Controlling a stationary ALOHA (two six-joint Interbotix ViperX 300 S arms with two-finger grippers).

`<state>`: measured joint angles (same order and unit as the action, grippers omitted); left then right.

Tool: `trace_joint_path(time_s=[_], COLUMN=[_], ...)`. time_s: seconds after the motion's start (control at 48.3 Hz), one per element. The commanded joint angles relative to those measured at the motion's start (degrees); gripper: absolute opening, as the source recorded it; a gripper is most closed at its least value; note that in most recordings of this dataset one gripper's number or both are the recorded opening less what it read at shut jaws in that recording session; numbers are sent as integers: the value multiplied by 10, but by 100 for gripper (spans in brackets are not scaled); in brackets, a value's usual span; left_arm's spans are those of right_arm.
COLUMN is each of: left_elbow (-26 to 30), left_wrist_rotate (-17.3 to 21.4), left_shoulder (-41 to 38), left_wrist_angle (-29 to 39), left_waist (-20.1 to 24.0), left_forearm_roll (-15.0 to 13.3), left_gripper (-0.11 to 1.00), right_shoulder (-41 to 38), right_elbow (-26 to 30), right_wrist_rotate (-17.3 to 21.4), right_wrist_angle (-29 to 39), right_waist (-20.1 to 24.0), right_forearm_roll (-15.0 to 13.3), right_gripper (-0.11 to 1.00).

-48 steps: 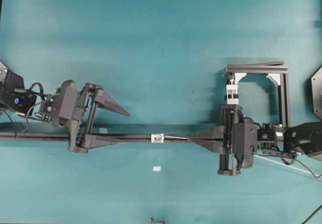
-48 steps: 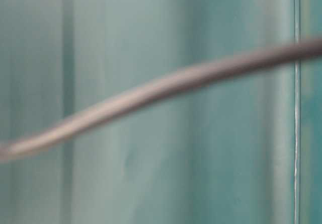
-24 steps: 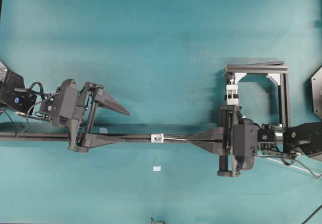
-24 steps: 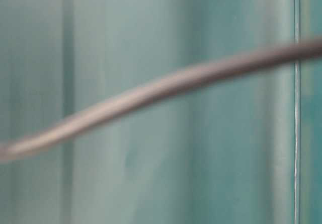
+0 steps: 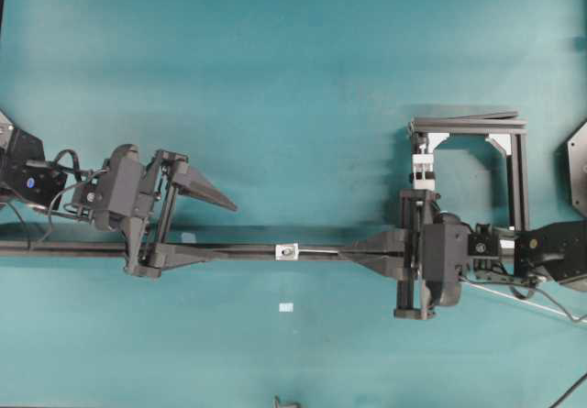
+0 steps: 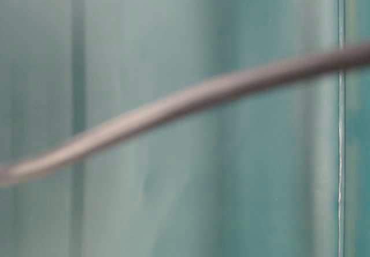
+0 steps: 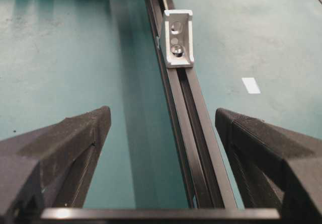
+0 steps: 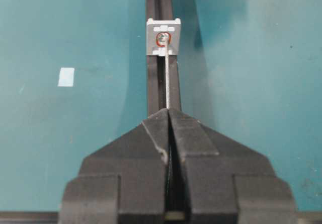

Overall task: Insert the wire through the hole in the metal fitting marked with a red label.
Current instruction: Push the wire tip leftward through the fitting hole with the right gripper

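right gripper [image 8: 168, 114] clamped on the wire [image 8: 166, 83] | wire tip at the red-ringed hole [image 8: 162, 38] of the metal fitting [image 8: 163, 36] on the black rail [image 8: 157, 2] | risk: slight misaim makes the thin wire buckle or skid off the face | left gripper [image 7: 163, 133] gapes wide, empty, straddling the rail beyond

The left arm reaches in from the left side of the counter, its wrist angled down. The left gripper [image 5: 215, 229] has its jaws spread wide, one finger [image 5: 202, 191] splayed up and away, the other lying lower; in the left wrist view both fingers [image 7: 65, 143] stand far apart with nothing between them. The right arm comes in from the right and points toward the middle. The right gripper [image 8: 168, 112] has its jaws pressed together, tips meeting in a narrow point.
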<state>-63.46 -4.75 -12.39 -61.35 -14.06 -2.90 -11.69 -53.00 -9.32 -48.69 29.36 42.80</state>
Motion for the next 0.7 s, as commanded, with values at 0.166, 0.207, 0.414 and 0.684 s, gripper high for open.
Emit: trace_joint_path(time_s=[0.166,0.207,0.414,0.684], left_elbow=[5,5,8,16], left_wrist_rotate=[1,1,1,1], left_shoulder=[10,11,11,10], left_wrist_angle=[-2,-2,-2,12], left_waist=[1,1,1,1], left_forearm_roll=[-1,-1,-1,-1], left_gripper=[69,69,69,69], right_shoulder=[-4,-7,-16,-19], right_elbow=[15,17,26,35], right_wrist_rotate=[-1,-1,-1,-1], right_wrist_angle=[-6,-6,-6,-5], right_waist=[-11,-12,-19,-25], right_forearm_roll=[-2,-3,-17,-33], right_gripper=[-1,-1,-1,-1])
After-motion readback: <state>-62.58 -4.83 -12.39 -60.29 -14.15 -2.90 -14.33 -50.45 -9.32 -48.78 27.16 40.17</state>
